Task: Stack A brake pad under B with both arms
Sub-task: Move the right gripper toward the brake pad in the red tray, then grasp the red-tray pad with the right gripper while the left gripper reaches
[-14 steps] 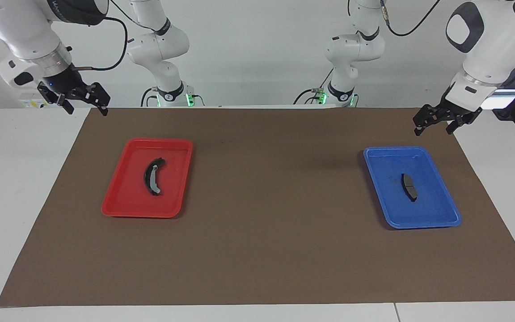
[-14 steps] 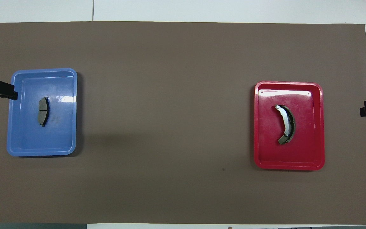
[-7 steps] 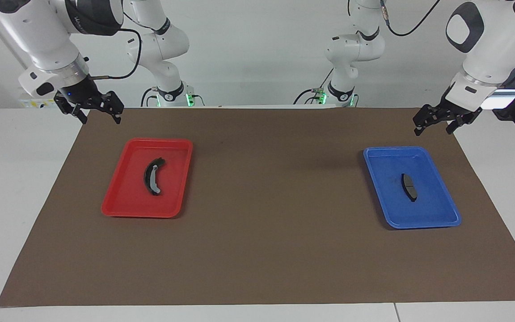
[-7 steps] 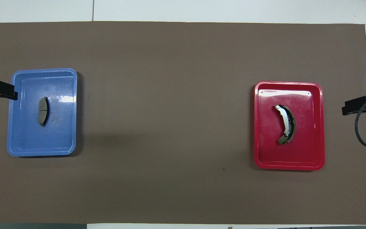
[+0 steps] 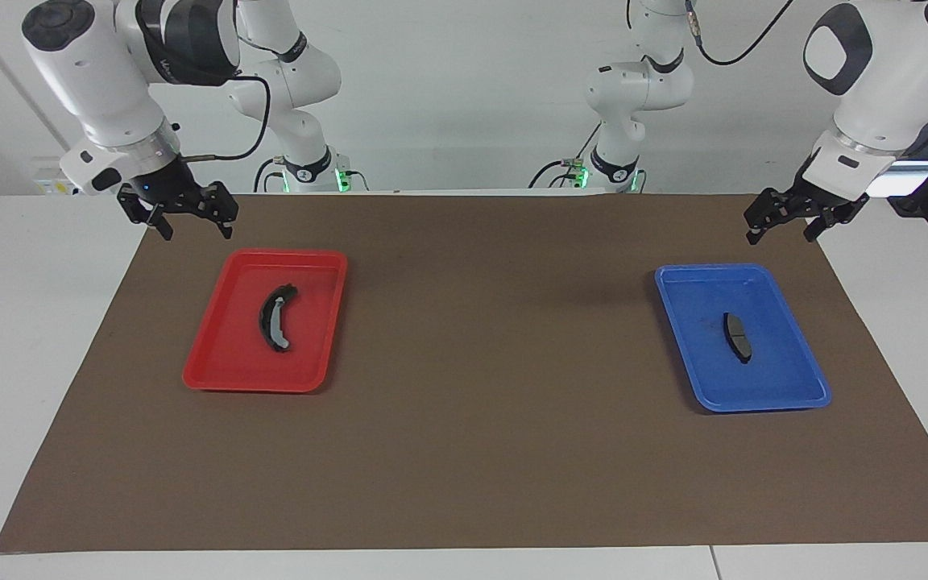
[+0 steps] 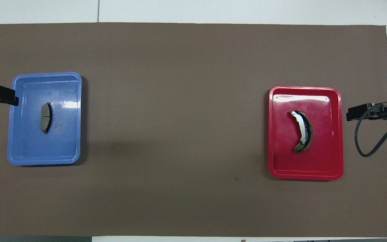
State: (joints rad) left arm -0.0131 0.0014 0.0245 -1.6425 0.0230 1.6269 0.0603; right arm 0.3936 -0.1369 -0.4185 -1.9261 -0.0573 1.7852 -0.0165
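Note:
The A brake pad (image 5: 738, 336) (image 6: 45, 117), small, flat and dark grey, lies in the blue tray (image 5: 754, 403) (image 6: 44, 161) toward the left arm's end. B (image 5: 273, 318) (image 6: 302, 131), the black crescent pad with a pale strip, lies in the red tray (image 5: 254, 385) (image 6: 306, 174) toward the right arm's end. My right gripper (image 5: 196, 234) (image 6: 358, 112) hangs open over the mat beside the red tray, holding nothing. My left gripper (image 5: 780, 236) (image 6: 2, 95) waits open over the mat's edge beside the blue tray, also holding nothing.
A brown mat (image 5: 480, 451) covers most of the white table (image 5: 21, 338). The two trays sit far apart with bare mat between them. A black cable (image 6: 364, 144) loops down from the right wrist beside the red tray.
The right arm has swung in from the table's end toward the red tray and come lower. The left arm, both pads and both trays have stayed put.

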